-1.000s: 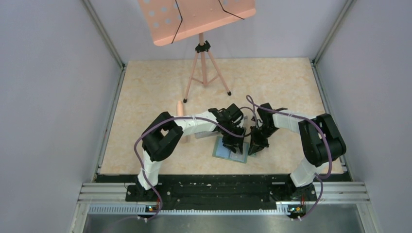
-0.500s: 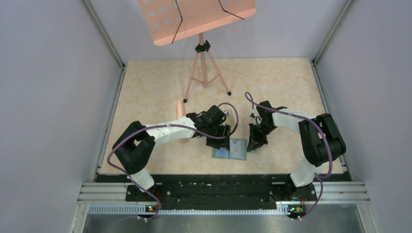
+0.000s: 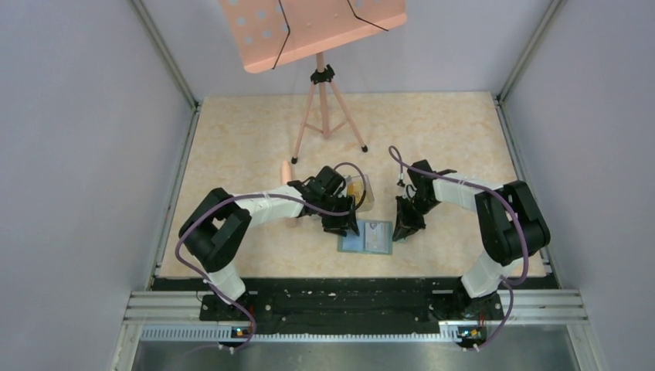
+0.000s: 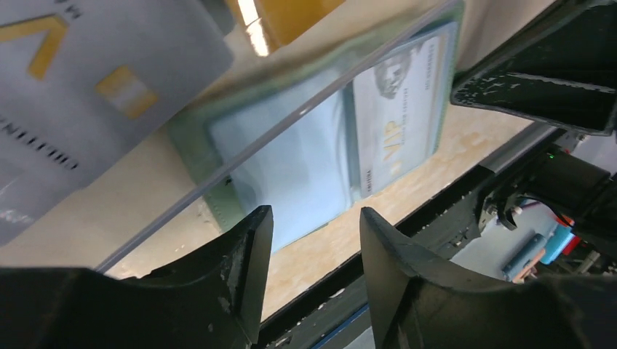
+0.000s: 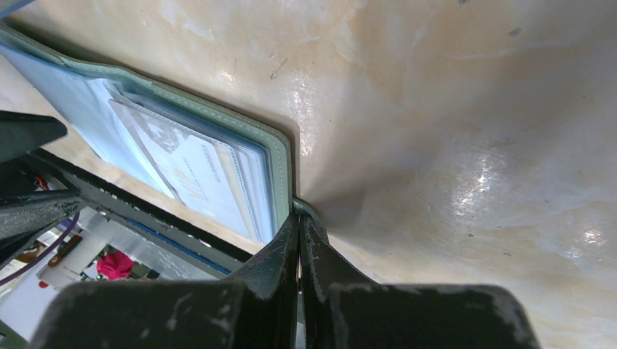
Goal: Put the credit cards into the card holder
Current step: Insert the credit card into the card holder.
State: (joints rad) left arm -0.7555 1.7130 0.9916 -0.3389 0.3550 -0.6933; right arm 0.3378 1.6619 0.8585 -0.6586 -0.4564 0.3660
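The green card holder [image 3: 366, 237] lies open on the table, with a white-grey credit card [image 4: 396, 109] in its clear sleeve. My right gripper [image 3: 403, 229] is shut on the holder's right edge tab [image 5: 298, 211]; the holder [image 5: 280, 163] and its sleeved card [image 5: 200, 174] show to the left of it. My left gripper [image 3: 341, 225] is open and empty, just left of the holder and above its far-left corner. A grey card [image 4: 87, 87] and an orange card [image 4: 291, 14] lie behind a clear plastic edge.
A clear plastic box [image 3: 360, 192] with orange cards stands just behind the holder. A pink music stand on a tripod [image 3: 324, 108] is at the back. A small pink peg [image 3: 285, 171] lies to the left. The black base rail [image 3: 347, 297] runs along the near edge.
My left arm has drawn back to the left, off the card holder, and now sits by the clear box. My right gripper has stayed at the holder's right edge.
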